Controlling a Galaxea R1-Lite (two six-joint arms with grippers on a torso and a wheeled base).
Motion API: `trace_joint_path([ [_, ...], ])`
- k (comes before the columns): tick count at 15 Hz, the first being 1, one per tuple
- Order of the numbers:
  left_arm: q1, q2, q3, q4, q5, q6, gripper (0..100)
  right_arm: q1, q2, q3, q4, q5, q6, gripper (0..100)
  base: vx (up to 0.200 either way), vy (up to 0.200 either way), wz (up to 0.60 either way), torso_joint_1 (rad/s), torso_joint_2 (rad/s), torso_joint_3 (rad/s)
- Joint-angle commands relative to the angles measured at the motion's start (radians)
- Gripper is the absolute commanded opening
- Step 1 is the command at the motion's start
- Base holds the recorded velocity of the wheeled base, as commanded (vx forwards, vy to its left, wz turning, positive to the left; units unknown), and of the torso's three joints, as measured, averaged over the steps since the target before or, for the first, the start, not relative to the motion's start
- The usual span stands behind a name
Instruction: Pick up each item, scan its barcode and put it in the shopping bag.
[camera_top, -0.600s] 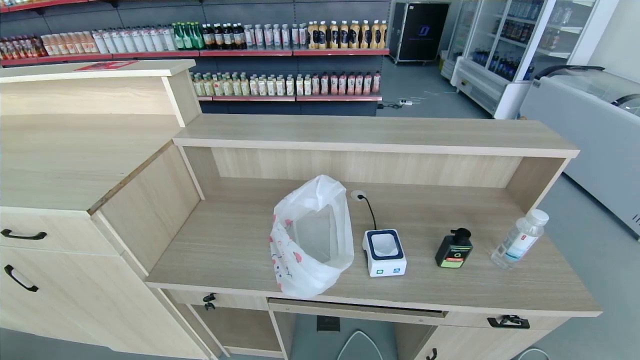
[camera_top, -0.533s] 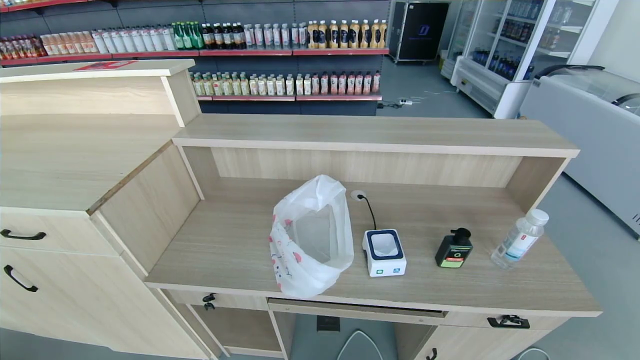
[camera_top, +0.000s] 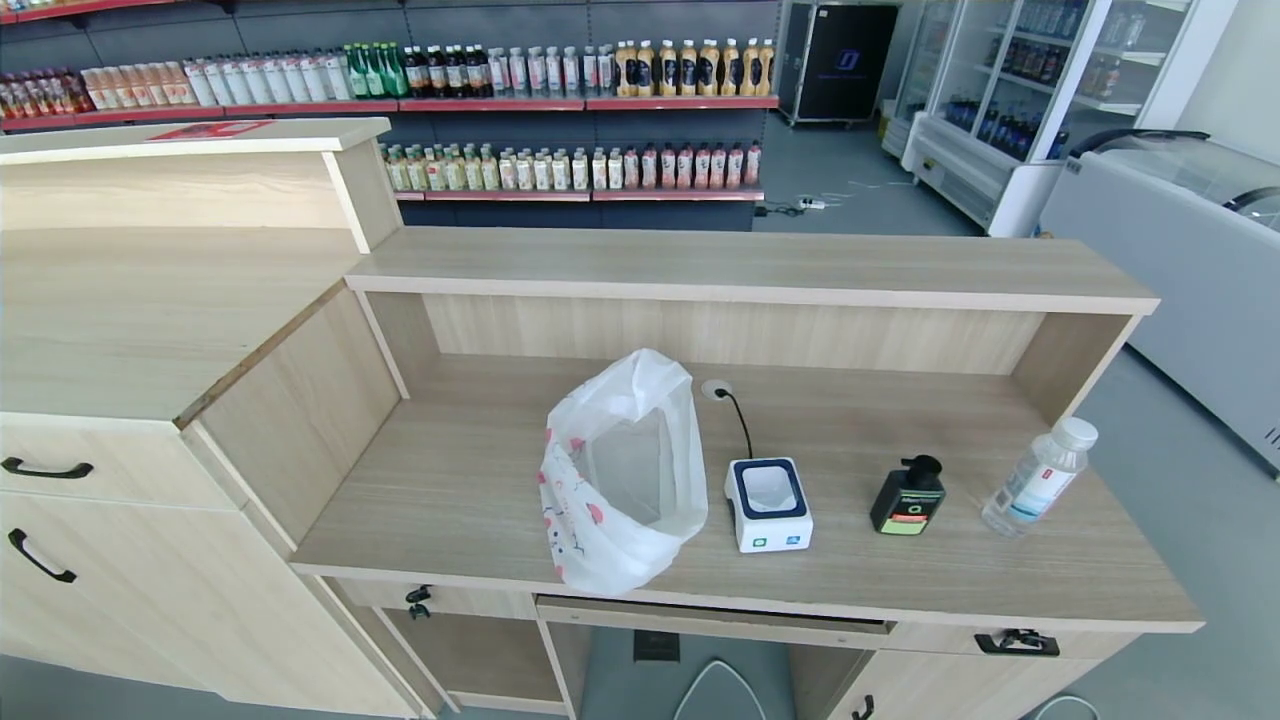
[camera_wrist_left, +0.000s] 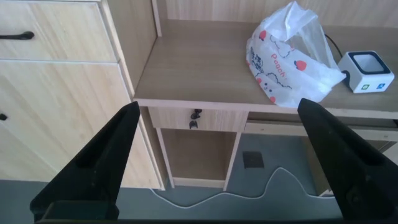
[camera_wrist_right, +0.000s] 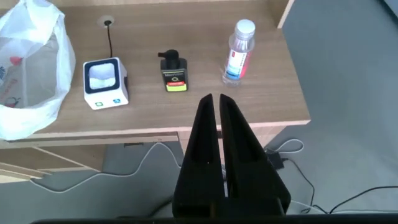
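Observation:
A white shopping bag (camera_top: 620, 475) with red prints stands open on the wooden counter (camera_top: 480, 480); it also shows in the left wrist view (camera_wrist_left: 289, 56). To its right sits the white-and-blue barcode scanner (camera_top: 767, 504). Further right stand a small black pump bottle (camera_top: 908, 497) and a clear water bottle (camera_top: 1038, 478) with a white cap. My left gripper (camera_wrist_left: 217, 115) is open, low in front of the counter's left end. My right gripper (camera_wrist_right: 215, 106) is shut, in front of the counter's end with the pump bottle (camera_wrist_right: 174, 73) and water bottle (camera_wrist_right: 239, 52).
A raised ledge (camera_top: 750, 265) runs along the counter's back, with a taller cabinet (camera_top: 150, 300) on the left. A black cable (camera_top: 740, 420) runs from the scanner to a hole in the counter. Drawers and a cable on the floor (camera_wrist_left: 249, 190) lie below.

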Motion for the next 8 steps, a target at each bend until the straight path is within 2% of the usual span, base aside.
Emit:
trace_joint_path([
  [1,0.000,0.000,0.000,0.000,0.000,0.000,100,-0.021,0.173,-0.019,-0.017,-0.005,0.010,0,0.000,0.000,0.00,0.000,0.00,0.000],
  [3,0.000,0.000,0.000,0.000,0.000,0.000,100,-0.032,0.221,-0.027,-0.018,0.005,0.006,0,0.000,0.000,0.00,0.000,0.00,0.000],
  [4,0.000,0.000,0.000,0.000,0.000,0.000,100,-0.034,0.276,-0.025,-0.020,0.047,-0.008,0,0.000,0.000,0.00,0.000,0.00,0.000],
  [6,0.000,0.000,0.000,0.000,0.000,0.000,100,-0.043,0.353,-0.002,-0.089,0.084,-0.011,0,0.000,0.000,0.00,0.000,0.00,0.000],
  [7,0.000,0.000,0.000,0.000,0.000,0.001,100,-0.080,0.388,0.008,-0.132,0.122,-0.031,100,0.000,0.000,0.00,0.000,0.00,0.000],
  [8,0.000,0.000,0.000,0.000,0.000,0.001,100,-0.116,0.443,0.010,-0.164,0.150,-0.069,100,0.000,0.000,0.00,0.000,0.00,0.000],
])
